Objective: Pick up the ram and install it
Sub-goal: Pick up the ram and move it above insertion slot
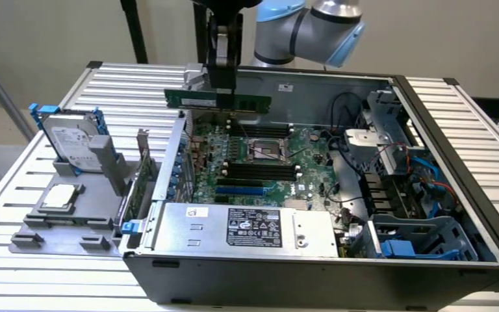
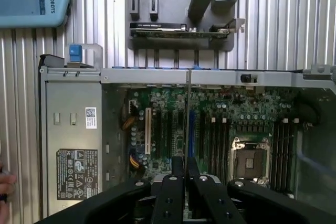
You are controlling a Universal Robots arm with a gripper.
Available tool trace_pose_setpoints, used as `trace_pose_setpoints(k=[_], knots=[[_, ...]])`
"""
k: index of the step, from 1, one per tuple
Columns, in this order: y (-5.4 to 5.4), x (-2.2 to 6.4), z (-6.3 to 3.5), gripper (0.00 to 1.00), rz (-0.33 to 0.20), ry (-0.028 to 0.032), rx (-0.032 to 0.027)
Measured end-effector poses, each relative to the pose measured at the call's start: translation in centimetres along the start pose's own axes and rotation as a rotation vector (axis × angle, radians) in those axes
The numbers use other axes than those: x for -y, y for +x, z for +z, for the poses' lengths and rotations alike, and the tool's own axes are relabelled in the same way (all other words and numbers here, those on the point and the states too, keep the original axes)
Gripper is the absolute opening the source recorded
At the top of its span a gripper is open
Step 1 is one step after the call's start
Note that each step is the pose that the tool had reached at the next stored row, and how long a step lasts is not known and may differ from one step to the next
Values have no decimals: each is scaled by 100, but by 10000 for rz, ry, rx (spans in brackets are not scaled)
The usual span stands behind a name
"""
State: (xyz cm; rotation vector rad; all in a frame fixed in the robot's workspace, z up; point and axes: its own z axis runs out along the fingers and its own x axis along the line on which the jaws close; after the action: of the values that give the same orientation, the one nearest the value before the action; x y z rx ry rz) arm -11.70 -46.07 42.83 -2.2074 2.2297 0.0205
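end effector [image 1: 223,96] clamped on ram [image 1: 249,102], upper centre; ram long axis left-right in ext. view | black mem slots [image 1: 247,170] lower, frame centre; roughly parallel; well apart

Arm [image 1: 314,26] comes down from above, wrist pointing straight down. Gripper [image 1: 223,99] hangs vertical, jaws nearly together, pinching the ram [image 1: 254,102] at mid-length and holding it level.

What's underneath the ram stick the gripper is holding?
The motherboard, with its black memory slots and CPU socket. In the wrist view, the gripper, shut on the ram, covers the board directly beneath it.
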Motion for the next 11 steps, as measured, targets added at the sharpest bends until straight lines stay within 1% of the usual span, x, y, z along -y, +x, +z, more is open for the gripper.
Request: trace_pose_setpoints(k=[7,11], knots=[[-259,158,52,14,-2,0,-5],[-383,277,97,14,-1,-1,-6]])
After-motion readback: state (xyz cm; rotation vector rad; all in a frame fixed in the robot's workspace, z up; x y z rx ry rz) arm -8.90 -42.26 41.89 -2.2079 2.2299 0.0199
